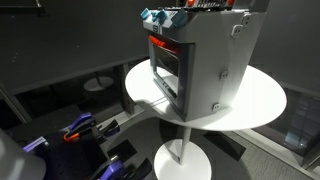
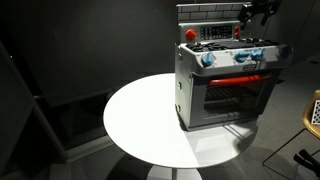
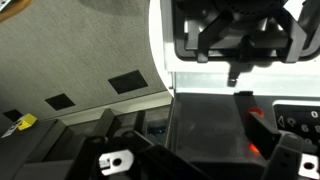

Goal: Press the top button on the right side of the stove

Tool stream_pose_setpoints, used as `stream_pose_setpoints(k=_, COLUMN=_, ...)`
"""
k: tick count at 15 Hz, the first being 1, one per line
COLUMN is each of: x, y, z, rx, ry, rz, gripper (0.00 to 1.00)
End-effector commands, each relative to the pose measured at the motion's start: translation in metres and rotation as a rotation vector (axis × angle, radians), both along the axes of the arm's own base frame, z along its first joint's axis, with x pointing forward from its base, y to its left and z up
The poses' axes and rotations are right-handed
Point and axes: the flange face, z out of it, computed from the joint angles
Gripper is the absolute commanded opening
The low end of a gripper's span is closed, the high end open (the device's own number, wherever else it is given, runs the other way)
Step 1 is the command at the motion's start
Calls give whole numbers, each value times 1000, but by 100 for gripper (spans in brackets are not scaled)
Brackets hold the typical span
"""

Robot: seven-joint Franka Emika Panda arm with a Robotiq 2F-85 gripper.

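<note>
The stove is a grey metal toy oven with a dark glass door and a red strip above it. It stands on a round white table in both exterior views. Small blue knobs line its front top edge. Its grey side wall carries small round fittings. My gripper hovers above the stove's back top, apart from it, and shows at the frame's top edge in an exterior view. In the wrist view my fingers are spread over the dark stove top, empty.
The white table has bare surface beside the stove. Purple and orange objects sit on the dark bench. A wooden chair stands at the frame edge. Grey carpet lies below.
</note>
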Motion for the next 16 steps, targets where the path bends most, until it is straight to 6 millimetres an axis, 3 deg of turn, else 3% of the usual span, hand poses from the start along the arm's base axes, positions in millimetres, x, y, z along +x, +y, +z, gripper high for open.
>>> stream_pose_setpoints(k=1, x=6, y=1, z=4, rx=-1, ry=0, rz=-9, gripper=100)
stream_pose_setpoints(k=16, x=20, y=3, z=5, rx=-5, ry=-7, rz=-1, gripper=100)
